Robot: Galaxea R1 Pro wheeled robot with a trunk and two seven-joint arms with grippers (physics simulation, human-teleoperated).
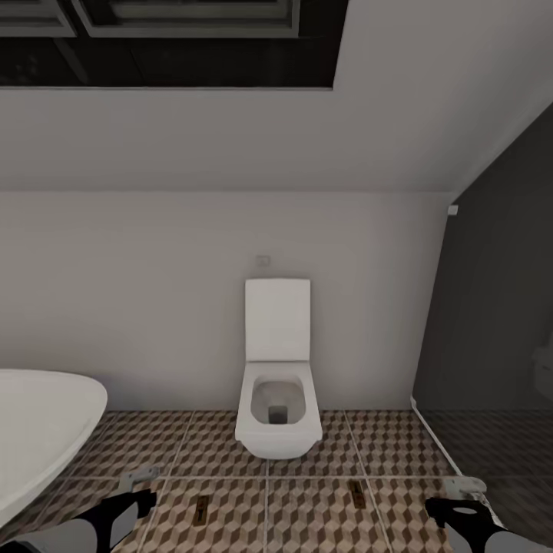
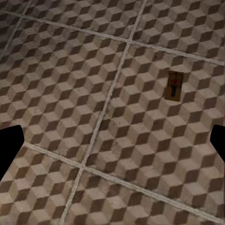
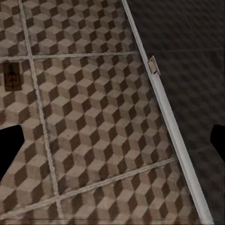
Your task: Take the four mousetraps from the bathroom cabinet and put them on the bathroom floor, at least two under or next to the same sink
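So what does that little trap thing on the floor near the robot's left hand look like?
The mousetrap is a tiny flat rectangle, dark brown in the middle with tan wooden edges. It lies flat on the cube-patterned bathroom floor, inside one tile, not crossing a grout line. In the head view it sits in front of the toilet, to its left. Nothing else touches it; the left gripper is apart from it.

A home bathroom — white toilet (image 1: pixel 277 399), bathtub (image 1: pixel 38 430), cube-patterned floor tiles (image 1: pixel 384 453).

Soft, even, dim light — no hard shadows or glare — with slightly blurred renders and a darker right side.
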